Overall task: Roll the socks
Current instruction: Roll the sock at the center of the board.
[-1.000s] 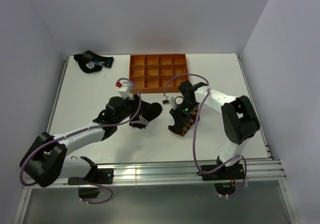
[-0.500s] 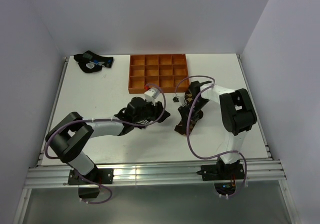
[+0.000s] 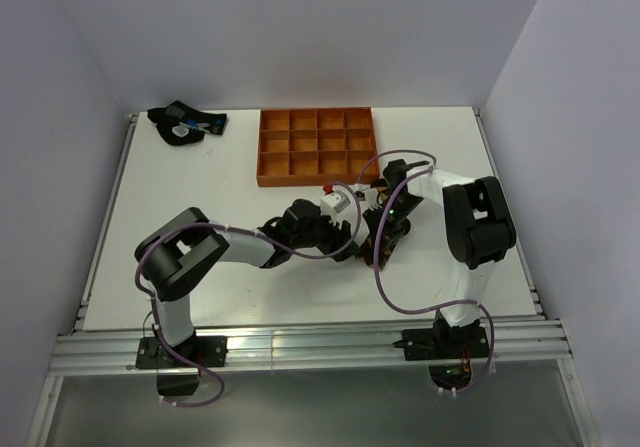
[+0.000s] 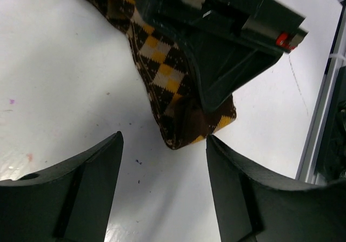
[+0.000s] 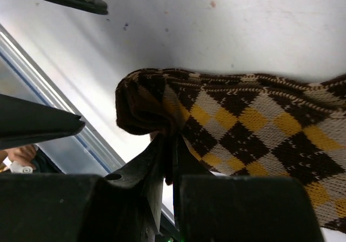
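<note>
Left end effector has swung over, fingers apart, with the long brown-and-black argyle fabric sock just ahead of it. Right end effector clamps its tip. Advance, then pinch squarely.

Argyle sock brown, black, yellow, cream diamonds; tray orange; table white

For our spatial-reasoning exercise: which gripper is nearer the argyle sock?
Right. The right gripper is shut on the sock near its end; the left gripper is open, just short of that end.
</note>
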Motion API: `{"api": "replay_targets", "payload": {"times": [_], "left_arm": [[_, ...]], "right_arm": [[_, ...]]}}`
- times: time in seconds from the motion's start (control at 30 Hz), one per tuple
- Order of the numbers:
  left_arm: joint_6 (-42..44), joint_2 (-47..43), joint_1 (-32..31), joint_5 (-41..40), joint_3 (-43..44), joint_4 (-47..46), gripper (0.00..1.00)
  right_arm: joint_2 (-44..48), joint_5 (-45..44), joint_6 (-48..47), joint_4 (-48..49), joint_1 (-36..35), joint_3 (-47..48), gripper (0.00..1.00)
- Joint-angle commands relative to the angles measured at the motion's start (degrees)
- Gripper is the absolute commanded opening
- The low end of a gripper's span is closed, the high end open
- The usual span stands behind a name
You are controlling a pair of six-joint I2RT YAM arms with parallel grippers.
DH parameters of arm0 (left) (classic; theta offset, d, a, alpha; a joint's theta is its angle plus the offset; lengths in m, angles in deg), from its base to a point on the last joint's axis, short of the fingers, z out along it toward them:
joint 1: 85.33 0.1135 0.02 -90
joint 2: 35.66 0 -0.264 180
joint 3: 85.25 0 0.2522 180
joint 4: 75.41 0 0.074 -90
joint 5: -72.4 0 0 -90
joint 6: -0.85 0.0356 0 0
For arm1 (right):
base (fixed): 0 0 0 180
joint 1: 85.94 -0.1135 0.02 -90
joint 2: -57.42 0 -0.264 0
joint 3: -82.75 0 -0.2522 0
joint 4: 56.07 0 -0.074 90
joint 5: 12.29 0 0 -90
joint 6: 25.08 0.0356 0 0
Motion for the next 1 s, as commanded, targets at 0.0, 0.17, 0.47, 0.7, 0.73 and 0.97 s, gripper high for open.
{"api": "replay_targets", "payload": {"times": [0.0,0.17,0.47,0.7,0.73,0.97], "left_arm": [[2.03,1.90,-0.10,4.41,2.68,-2.11,0.69],[1.24,4.01,-0.37,4.59,3.55,-2.81,0.70],[-1.48,7.44,-0.54,2.39,5.66,-3.16,0.71],[-4.12,10.08,-0.63,1.60,7.60,-2.90,0.66],[-4.39,10.34,-0.72,1.86,7.51,-3.16,0.66],[-5.53,13.06,-0.89,3.97,9.53,-1.49,0.58]], "right_arm": [[-0.71,-2.06,0.57,1.66,0.68,-0.66,0.00],[-0.71,-3.20,0.58,2.63,0.77,-1.53,0.00],[-0.80,-4.52,0.66,4.21,1.04,-2.59,0.00],[-0.71,-4.87,0.57,4.73,1.12,-2.94,0.00],[-0.71,-4.96,0.84,4.65,1.04,-3.03,0.00],[-0.45,-5.31,1.28,5.09,1.04,-3.03,0.00]]}}
